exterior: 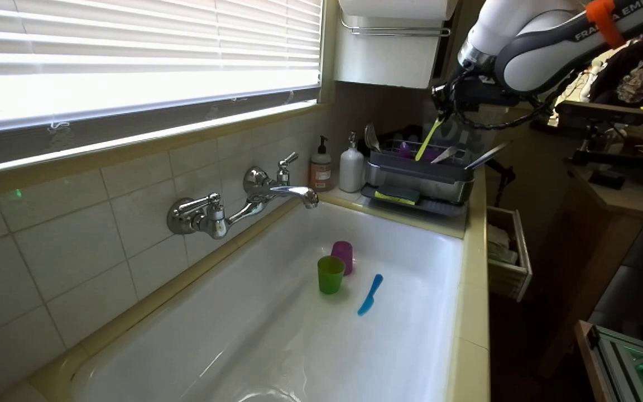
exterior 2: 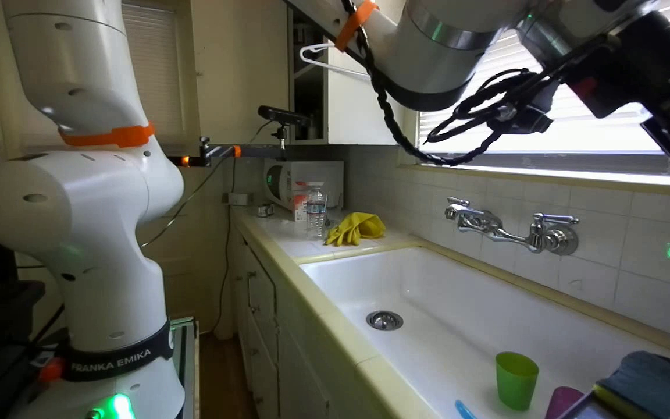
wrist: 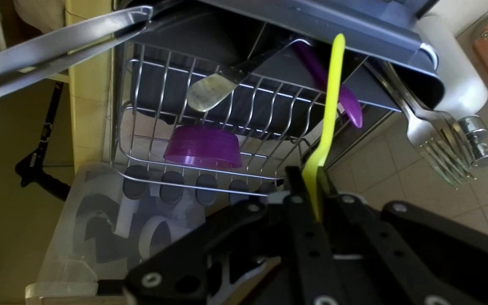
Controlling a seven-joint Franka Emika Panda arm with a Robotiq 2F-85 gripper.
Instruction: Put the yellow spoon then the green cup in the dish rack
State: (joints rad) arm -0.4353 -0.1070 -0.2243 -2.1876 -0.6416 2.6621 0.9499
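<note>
The pincer (wrist: pixel 310 176) is clamped on the bowl end of the yellow spoon (wrist: pixel 331 97), above the dish rack (exterior: pixel 419 169); the handle slants down toward the rack, though whether it touches I cannot tell; the green cup (exterior 2: pixel 517 381) stands upright in the white sink (exterior 2: pixel 445 291), just beside the magenta cup (exterior 2: pixel 563 401), a gap showing between them; a blue knife (exterior: pixel 370 296) lies near both; forks (wrist: pixel 421 131) and a purple utensil (wrist: pixel 351 106) lean in the rack.

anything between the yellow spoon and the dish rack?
Nothing visible blocks it outright. The end effector holds the yellow spoon over the dish rack, handle slanting down. The purple utensil in the rack shows behind that handle in the wrist view and might crowd the drop; contact I can't tell.
</note>
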